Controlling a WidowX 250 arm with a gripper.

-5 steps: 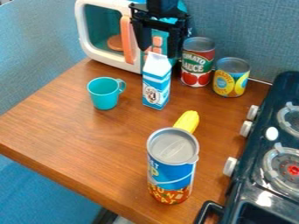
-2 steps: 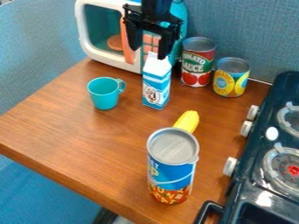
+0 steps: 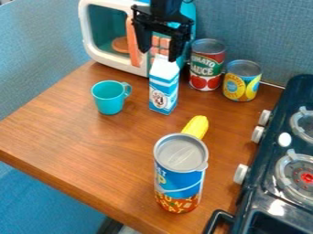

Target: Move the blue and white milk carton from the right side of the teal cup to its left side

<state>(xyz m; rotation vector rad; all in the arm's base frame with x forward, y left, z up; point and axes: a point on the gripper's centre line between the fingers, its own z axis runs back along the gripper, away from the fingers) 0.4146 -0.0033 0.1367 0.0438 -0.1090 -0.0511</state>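
"Where's your pincer?"

"Hanging by the peaked top of the blue-and-white carton, my two fingers spread (whether they touch it, I can't tell)."

"And the carton?"

"Upright on the wooden table. Beside it stand a teal cup and, opposite, a red-labelled can and a yellow-labelled can; behind it, a toy microwave; in front, a yellow cob, then a lidded canister."

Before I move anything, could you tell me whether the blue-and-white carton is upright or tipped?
Upright: the carton stands on its base on the table, its peaked top up near the tool.
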